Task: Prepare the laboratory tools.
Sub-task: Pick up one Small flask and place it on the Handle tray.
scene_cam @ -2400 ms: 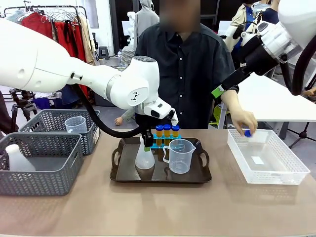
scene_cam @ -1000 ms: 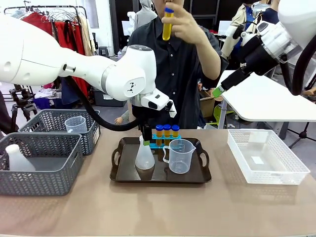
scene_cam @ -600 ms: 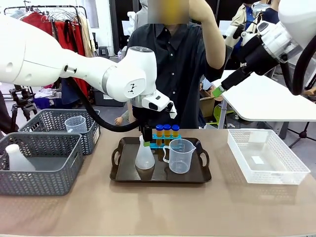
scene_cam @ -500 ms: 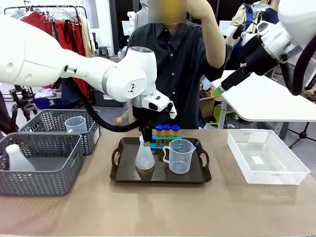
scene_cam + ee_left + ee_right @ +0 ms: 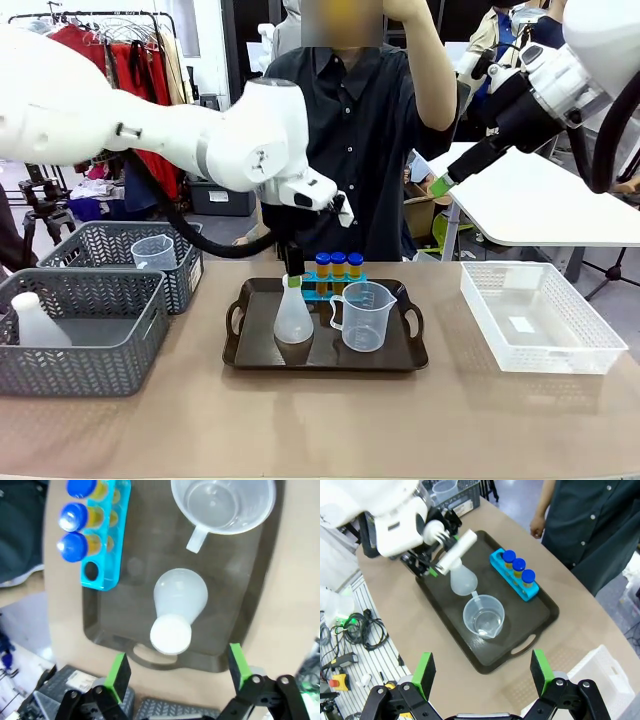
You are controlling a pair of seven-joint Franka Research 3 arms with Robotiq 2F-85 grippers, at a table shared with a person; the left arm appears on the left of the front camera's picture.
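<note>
On your table, the dark tray [image 5: 240,352] already carried most of the laboratory tools: nearest you, the conical flask [image 5: 293,318] and, just beside it, the measuring beaker [image 5: 364,316] stood upright. Your left gripper [image 5: 176,671] hung above the flask with its jaws spread wide and empty. Behind those, the blue rack [image 5: 102,545] held three capped tubes [image 5: 338,268], with one slot vacant, so I judged the set unfinished. Your right gripper [image 5: 482,672] hovered high, jaws apart, holding nothing. Farthest off, the person's hand [image 5: 411,8] was raised by the head; whether it held the fourth tube, I couldn't tell.
</note>
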